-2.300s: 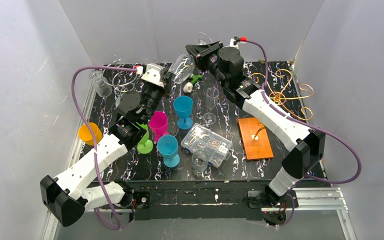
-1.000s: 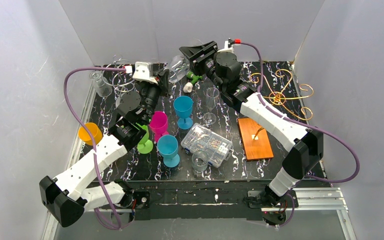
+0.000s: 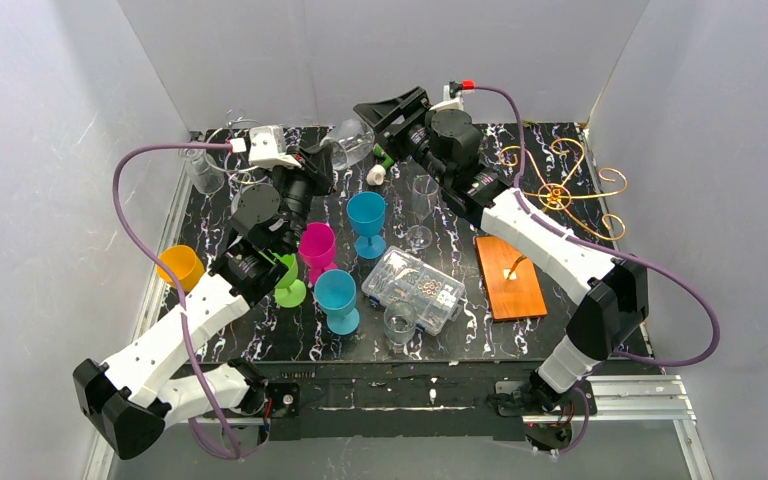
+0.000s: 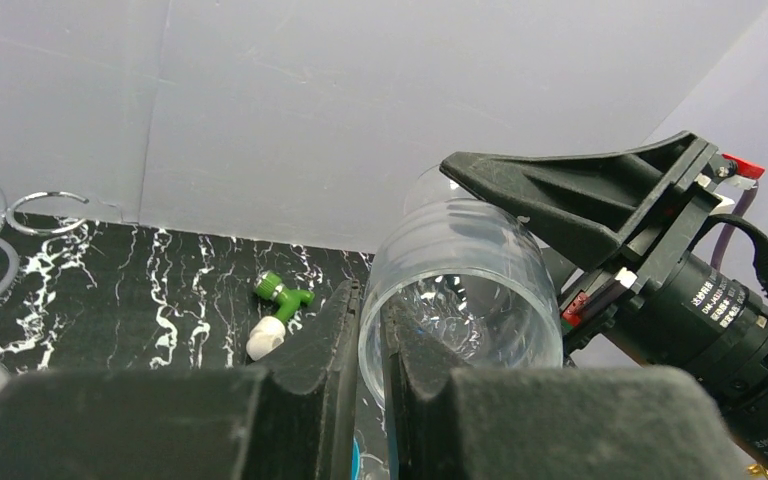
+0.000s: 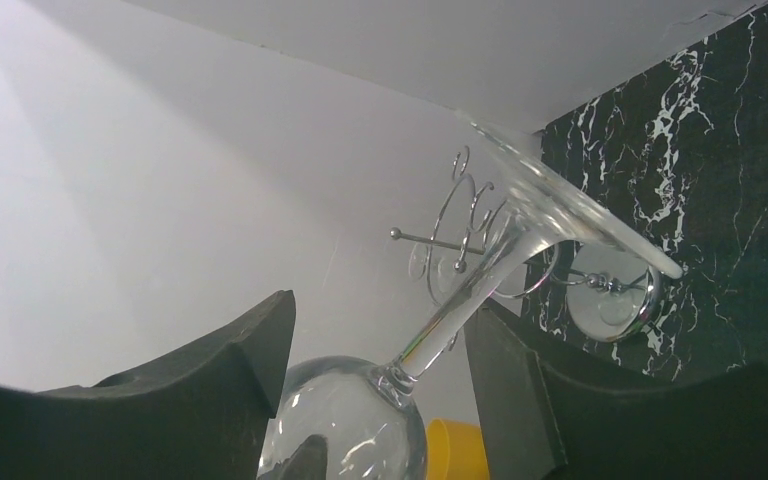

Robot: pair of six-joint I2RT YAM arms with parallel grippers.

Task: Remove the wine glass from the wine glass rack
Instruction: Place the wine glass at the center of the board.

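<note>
We are looking at a clear wine glass point(image 3: 352, 140), off its rack and tilting almost onto its side in the air at the back of the scene, its rim pinched by the left gripper point(image 4: 372, 318). Its thin stem is running to a round flat foot. The wine glass rack point(image 3: 558, 185), golden curled wire on a thin stem, is standing on its orange-brown wooden base point(image 3: 510, 277) at the right, well apart from the glass.

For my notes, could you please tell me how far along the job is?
Done: wine glass is off the golden rack, in mid-air. In hand: left end effector pinches its rim; right end effector open around the stem. Left: probably setting it down.
</note>
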